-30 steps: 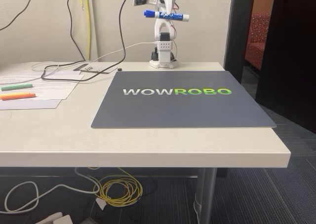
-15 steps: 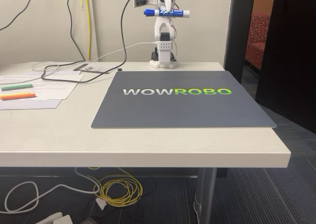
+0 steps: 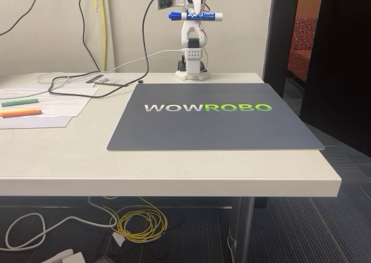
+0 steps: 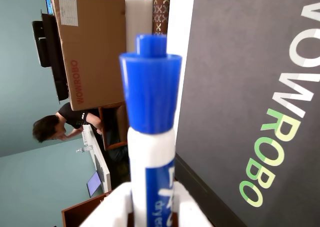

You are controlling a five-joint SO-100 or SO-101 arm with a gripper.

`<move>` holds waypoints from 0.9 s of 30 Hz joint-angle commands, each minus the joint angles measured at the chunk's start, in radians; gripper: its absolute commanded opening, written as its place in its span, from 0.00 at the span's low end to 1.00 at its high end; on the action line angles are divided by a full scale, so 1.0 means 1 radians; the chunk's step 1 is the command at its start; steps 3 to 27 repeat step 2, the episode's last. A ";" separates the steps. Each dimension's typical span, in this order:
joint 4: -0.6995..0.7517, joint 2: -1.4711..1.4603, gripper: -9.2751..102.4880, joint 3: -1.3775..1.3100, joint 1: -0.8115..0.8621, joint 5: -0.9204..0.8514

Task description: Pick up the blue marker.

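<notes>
the claw (image 3: 195, 15) is clamped on the blue marker (image 3: 195, 15), carried level and high above the grey mat (image 3: 214, 121), cap left in the fixed view; gripped mid-barrel, probably for balance. the mat lies on a pale table (image 3: 174, 170), with papers (image 3: 43, 101) and two highlighters (image 3: 20, 108) well left of it. office room, carpeted.

One blue marker (image 3: 196, 15) was up there, one green highlighter (image 3: 19, 102), one orange highlighter (image 3: 21, 113), one grey mat (image 3: 214, 124), one cardboard box (image 4: 90, 47).
</notes>
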 commanded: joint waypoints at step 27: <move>-0.031 0.018 0.08 -0.003 0.006 0.008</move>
